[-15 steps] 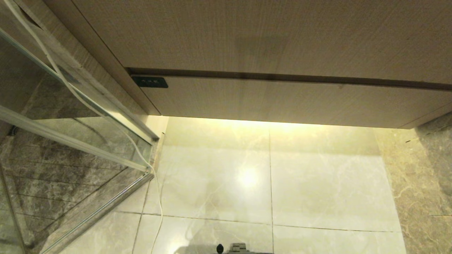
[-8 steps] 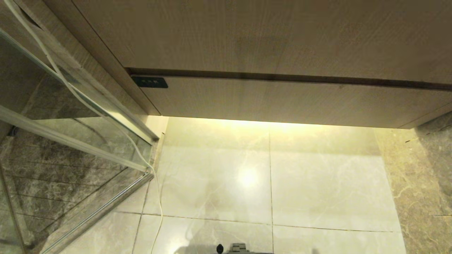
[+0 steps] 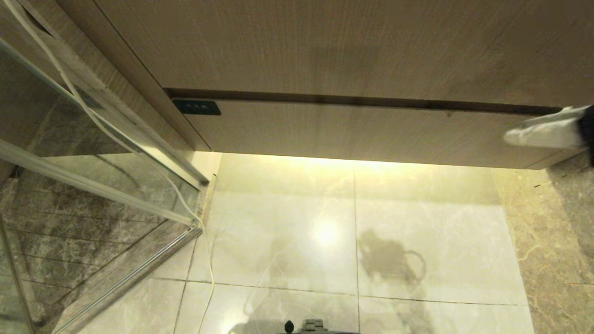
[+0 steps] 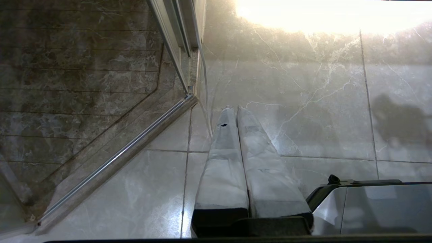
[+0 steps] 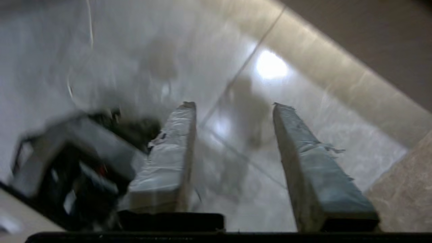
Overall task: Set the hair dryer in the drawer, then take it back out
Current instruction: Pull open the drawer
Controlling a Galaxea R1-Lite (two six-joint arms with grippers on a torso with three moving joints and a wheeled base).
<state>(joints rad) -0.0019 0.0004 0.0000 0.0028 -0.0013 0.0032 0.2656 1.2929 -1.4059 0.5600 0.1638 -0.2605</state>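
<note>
Where the floor point(image 3: 278, 232) lies farthest out from the drawer point(image 3: 352, 132), at the near edge of the head view: dark top of the robot base point(image 3: 306, 327).

Left claw point(image 4: 234, 108): parked low beside that base, well short of the drawer, pointing down at the pale tiles; wrapped fingers pressed together, gripping nothing.

Between base and drawer: glossy marble tiles, with a dark shadow point(image 3: 387, 260) right of the central grout line.

Left of the drawer: glass shower door point(image 3: 93, 185), with a long thin white cable point(image 3: 204, 241) trailing down past its frame to the floor.

Right claw point(image 3: 519, 131): raised in front of the drawer's right end, entering from the right edge. In the right wrist view point(image 5: 233, 104), fingers set moderately apart, nothing between them, only floor beyond.

Drawer: pushed shut, flat front lit from beneath, small dark label point(image 3: 196, 107) at its upper left corner.

Directly above the drawer, across a dark gap: plain wood-grain panel point(image 3: 325, 46).

Hair dryer: place cannot be told.
</note>
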